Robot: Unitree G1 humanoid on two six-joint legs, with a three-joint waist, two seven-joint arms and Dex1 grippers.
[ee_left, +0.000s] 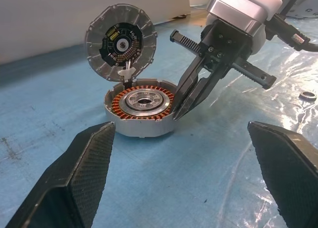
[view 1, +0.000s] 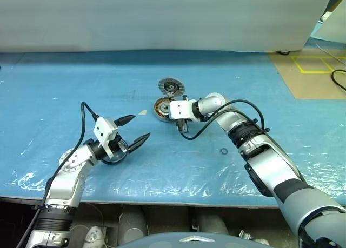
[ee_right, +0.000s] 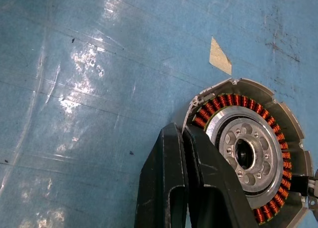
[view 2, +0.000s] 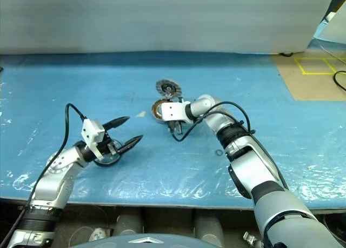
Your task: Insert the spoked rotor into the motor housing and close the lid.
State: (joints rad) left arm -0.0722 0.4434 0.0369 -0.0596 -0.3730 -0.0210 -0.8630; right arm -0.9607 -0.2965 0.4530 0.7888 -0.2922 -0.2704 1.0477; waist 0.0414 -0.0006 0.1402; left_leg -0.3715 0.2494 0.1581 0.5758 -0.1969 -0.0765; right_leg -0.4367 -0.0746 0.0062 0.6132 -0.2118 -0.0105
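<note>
Motor housing (ee_left: 141,122) as seen from the left wrist: lies flat on the blue table cover (ee_left: 198,188), copper windings and silver hub facing up. Lid (ee_left: 120,41) stands upright on its hinge at the housing's far edge, inner face showing, so the cavity is reachable. Right gripper (ee_left: 180,108) slants down onto the housing's rim, fingers closed on its thin wall, probably to move or steady the housing. Small black ring (ee_left: 308,95) lies well apart from the housing.

From the right wrist: closed fingers (ee_right: 184,188) grip the housing's edge by the windings; a pale tape scrap (ee_right: 220,56) lies near the housing. Cannot tell whether the silver centre is the rotor already seated.

From the head: left gripper (view 1: 139,126) hovers near the housing, fingers spread wide and empty, aimed at it, likely waiting to assist or fold the lid.
</note>
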